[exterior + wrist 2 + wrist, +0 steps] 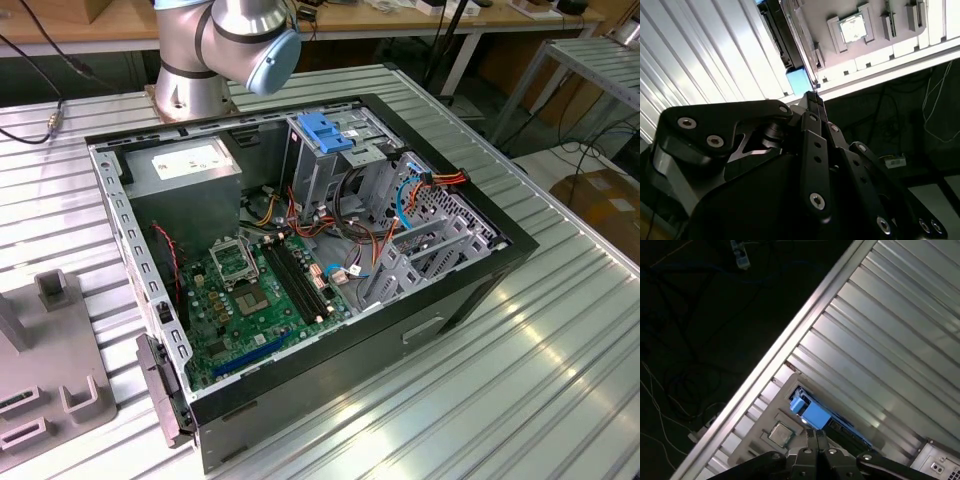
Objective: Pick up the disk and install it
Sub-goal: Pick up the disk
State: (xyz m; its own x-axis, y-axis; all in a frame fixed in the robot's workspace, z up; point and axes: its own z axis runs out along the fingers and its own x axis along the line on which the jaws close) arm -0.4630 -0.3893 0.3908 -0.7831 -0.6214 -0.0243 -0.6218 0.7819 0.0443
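Note:
The disk [840, 427] stands on edge in a slot of a grey fixture [765, 415] near the table's edge, with its blue side rail [811, 413] facing the first wrist camera. In the second wrist view the disk [782, 37] is a dark edge ending in a blue rail [799, 80]. My gripper [816, 436] hovers over that blue end, its black fingers pressed together into one tip [812, 97]. Nothing shows between them, and I cannot tell whether the tip touches the rail. The open computer case [300, 250] lies on the ribbed table.
Inside the case are a blue-handled drive cage [325, 135], a grey power supply [185, 165], a green motherboard [250, 290] and loose cables [410, 190]. A processor chip [852, 27] sits in the fixture. The fixture [50, 380] stands at the exterior view's left. The arm's base [195, 70] rises behind the case.

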